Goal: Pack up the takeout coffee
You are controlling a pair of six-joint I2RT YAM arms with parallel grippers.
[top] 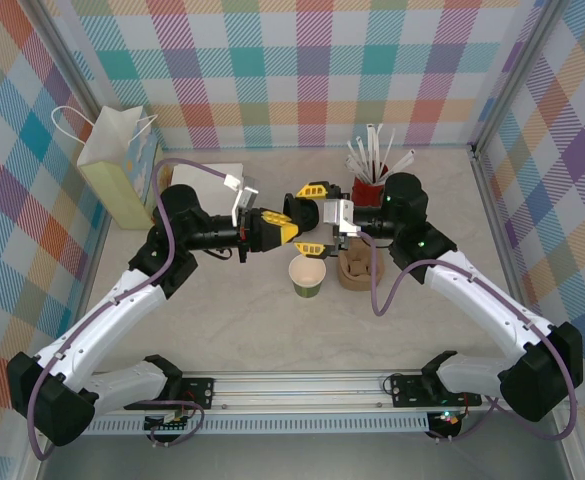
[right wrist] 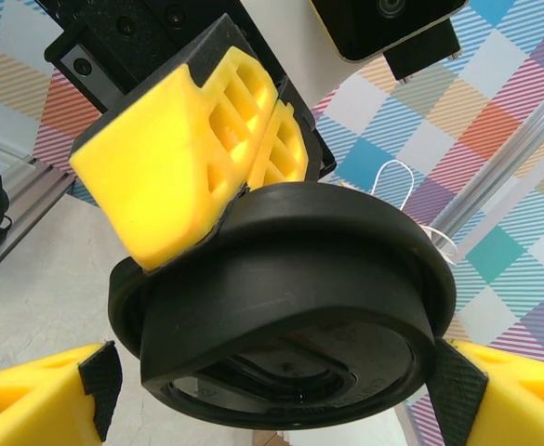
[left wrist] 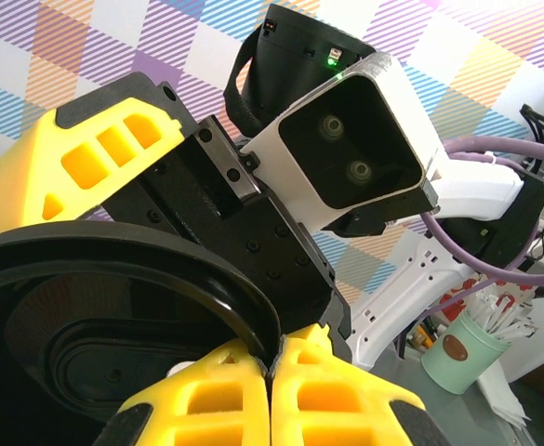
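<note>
Checked fabric walls are enclosing a pale tabletop (top: 232, 320), where the olive-green paper cup (top: 306, 277) is standing upright and uncovered, just beside the brown pulp carrier (top: 358, 268). Above it, the left gripper (top: 288, 228) is pinching the rim of the black lid (top: 299, 210) between fully closed fingers (right wrist: 179, 167). The right gripper (top: 312, 218) is straddling that lid with jaws spread wide; whether its pads are touching it cannot be told. A red cup of straws (top: 368, 188) is standing behind.

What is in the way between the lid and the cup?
Nothing visible. The left claw pinches the lid in the air, the right claw open around it. The cup stands open on the table.
</note>
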